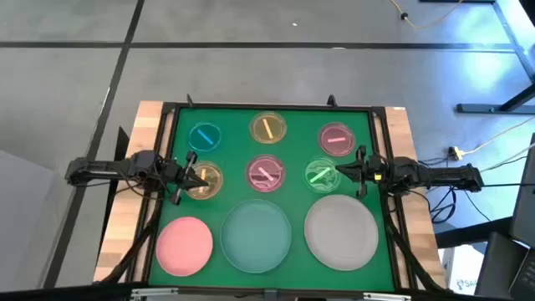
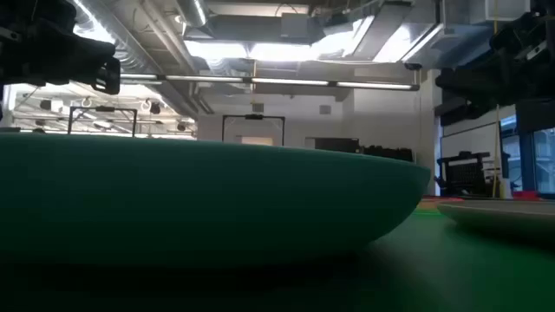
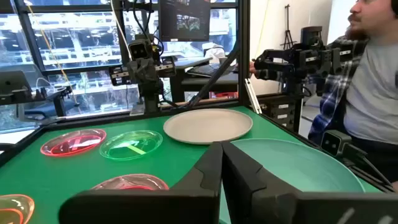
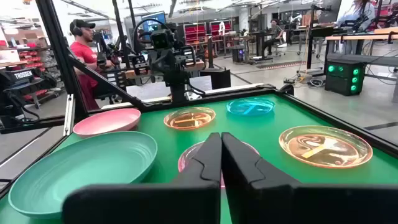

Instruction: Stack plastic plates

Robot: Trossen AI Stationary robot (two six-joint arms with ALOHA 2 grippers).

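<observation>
Nine plates lie flat on the green mat (image 1: pixel 167 167). Along the near edge are three large ones: pink (image 1: pixel 184 244), teal (image 1: pixel 257 236) and grey-white (image 1: pixel 340 232). Behind them are six small translucent ones: blue (image 1: pixel 205 135), yellow (image 1: pixel 267 127), pink (image 1: pixel 336 138), amber (image 1: pixel 207 181), pink (image 1: pixel 265 173) and green (image 1: pixel 320 173). My left gripper (image 1: pixel 196 177) is shut and hangs over the amber plate, above the mat. My right gripper (image 1: pixel 341 171) is shut and hangs by the green plate's right rim. The wrist views show each pair of fingers closed together, the left (image 3: pixel 222 158) and the right (image 4: pixel 221 155).
A black frame (image 1: pixel 380 113) borders the mat, with wooden table strips outside it. One person sits beyond the table's right side (image 3: pixel 367 74) and another beyond its left side (image 4: pixel 84 53). In the low view the teal plate (image 2: pixel 208 199) fills the foreground.
</observation>
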